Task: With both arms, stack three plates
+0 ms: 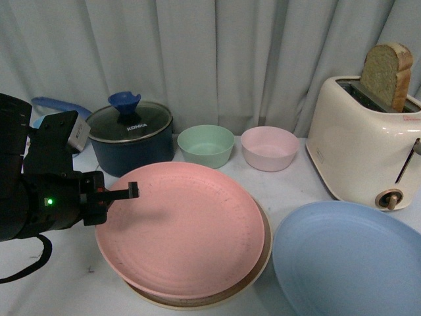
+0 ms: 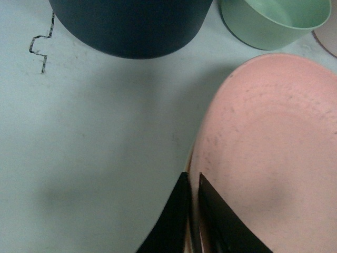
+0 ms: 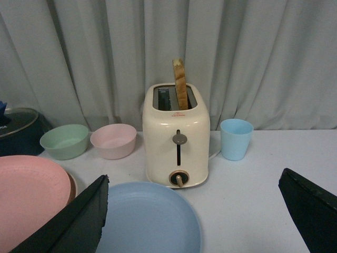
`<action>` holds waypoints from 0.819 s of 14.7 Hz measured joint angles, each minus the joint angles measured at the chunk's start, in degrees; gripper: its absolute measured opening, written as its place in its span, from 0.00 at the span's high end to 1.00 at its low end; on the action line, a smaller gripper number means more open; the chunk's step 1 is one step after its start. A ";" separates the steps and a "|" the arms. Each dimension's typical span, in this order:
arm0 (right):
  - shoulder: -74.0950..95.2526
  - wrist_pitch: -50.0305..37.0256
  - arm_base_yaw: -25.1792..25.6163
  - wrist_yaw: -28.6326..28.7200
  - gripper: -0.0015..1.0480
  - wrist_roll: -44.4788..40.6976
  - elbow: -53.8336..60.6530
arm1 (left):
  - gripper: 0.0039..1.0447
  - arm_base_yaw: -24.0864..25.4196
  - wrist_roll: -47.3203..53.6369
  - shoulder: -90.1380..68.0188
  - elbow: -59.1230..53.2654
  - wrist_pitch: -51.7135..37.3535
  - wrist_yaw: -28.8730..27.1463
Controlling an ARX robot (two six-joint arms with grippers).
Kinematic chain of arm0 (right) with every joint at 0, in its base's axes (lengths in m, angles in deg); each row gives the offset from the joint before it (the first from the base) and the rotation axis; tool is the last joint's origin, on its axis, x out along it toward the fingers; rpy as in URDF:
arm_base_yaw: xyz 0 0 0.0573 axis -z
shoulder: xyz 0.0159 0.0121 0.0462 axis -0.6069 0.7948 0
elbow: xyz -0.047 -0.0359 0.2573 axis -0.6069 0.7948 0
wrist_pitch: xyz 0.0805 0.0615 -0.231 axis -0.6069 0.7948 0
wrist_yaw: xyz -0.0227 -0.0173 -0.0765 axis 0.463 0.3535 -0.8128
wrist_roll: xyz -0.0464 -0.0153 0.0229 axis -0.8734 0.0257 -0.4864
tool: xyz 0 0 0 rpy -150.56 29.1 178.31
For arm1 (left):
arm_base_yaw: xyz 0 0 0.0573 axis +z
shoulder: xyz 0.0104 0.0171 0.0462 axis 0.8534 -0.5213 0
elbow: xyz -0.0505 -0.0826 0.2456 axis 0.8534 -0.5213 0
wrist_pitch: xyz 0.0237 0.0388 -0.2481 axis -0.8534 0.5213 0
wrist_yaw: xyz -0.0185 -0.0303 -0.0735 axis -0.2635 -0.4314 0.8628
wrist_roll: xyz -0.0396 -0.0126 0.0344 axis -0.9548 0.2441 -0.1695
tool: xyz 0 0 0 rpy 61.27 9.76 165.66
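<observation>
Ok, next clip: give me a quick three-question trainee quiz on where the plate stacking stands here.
1. True or false: the pink plate lies on top of the cream plate.
2. Which plate lies alone, with no plate held over it? A) the pink one B) the cream one C) the light blue plate
3. Fill in: in the right wrist view, the right gripper is ____.

Key: 1 false; 2 C; 3 open.
</observation>
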 joint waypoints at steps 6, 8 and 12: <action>0.00 0.00 0.00 0.00 0.06 0.00 0.00 | 0.30 0.90 -4.37 7.76 -1.33 1.33 3.28; 0.00 0.00 0.00 0.00 0.06 0.00 0.00 | 0.04 1.75 -4.68 18.45 -4.74 2.51 3.43; 0.00 0.00 0.00 -0.02 0.06 0.00 0.00 | 0.31 3.50 7.82 42.07 -19.37 -10.49 -7.13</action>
